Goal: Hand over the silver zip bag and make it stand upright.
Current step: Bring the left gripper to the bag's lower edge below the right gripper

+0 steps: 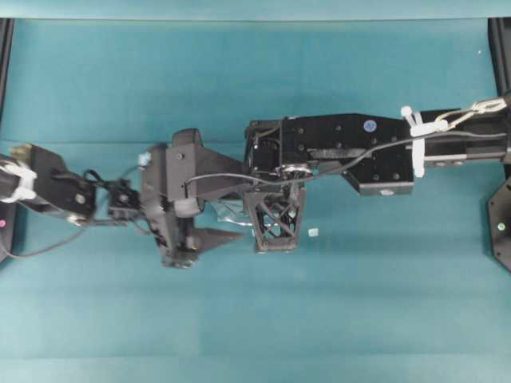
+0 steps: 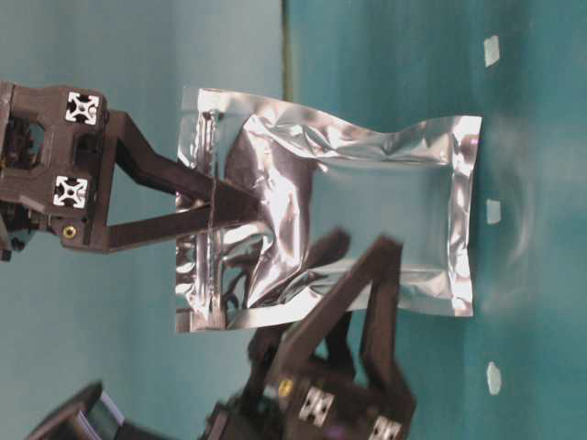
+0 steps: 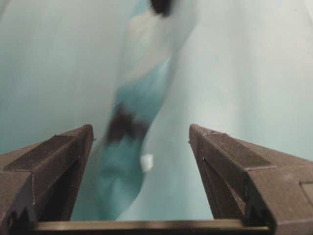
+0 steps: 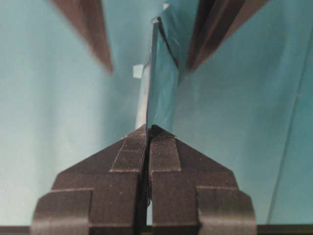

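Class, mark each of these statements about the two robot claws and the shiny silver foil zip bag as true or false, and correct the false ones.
1. The right claw is shut on the shiny silver foil zip bag. True.
2. The left claw is shut. False: its jaws stand wide open.
3. The bag lies flat on the teal table. False: it is held up in the air.
4. The left claw's open fingers straddle the bag. True.
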Tool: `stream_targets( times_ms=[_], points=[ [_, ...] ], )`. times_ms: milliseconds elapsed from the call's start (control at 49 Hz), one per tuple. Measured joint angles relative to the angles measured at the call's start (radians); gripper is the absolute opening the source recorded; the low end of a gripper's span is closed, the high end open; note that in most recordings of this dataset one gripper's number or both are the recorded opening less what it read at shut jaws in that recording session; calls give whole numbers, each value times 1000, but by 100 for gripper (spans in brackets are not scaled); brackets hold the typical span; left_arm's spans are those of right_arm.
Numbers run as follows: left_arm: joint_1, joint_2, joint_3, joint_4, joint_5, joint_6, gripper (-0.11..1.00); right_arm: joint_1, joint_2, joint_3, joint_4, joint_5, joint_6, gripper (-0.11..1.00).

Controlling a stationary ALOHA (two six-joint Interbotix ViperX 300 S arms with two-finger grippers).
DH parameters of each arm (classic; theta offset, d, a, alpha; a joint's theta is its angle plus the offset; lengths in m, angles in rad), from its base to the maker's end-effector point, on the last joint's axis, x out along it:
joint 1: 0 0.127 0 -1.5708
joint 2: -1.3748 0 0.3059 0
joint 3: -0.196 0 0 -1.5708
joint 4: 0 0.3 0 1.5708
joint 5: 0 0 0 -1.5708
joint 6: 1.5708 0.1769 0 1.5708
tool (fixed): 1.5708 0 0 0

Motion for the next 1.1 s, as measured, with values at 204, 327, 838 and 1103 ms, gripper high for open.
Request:
stream_targets(
  times_ms=[204,327,838,1103],
  points=[
    [-3,60,-72,0,-2,-2,88,-2,0,2,0,-5,0,1],
    [-3,69,-81,0,-2,-2,88,-2,0,3,-2,-5,0,1],
    [-3,69,-55,0,-2,-18,77,0,-2,3,0,-6,0,1],
    [-3,69,-55,-2,2,-11,69,5,-2,5,0,-6,0,1]
  ],
)
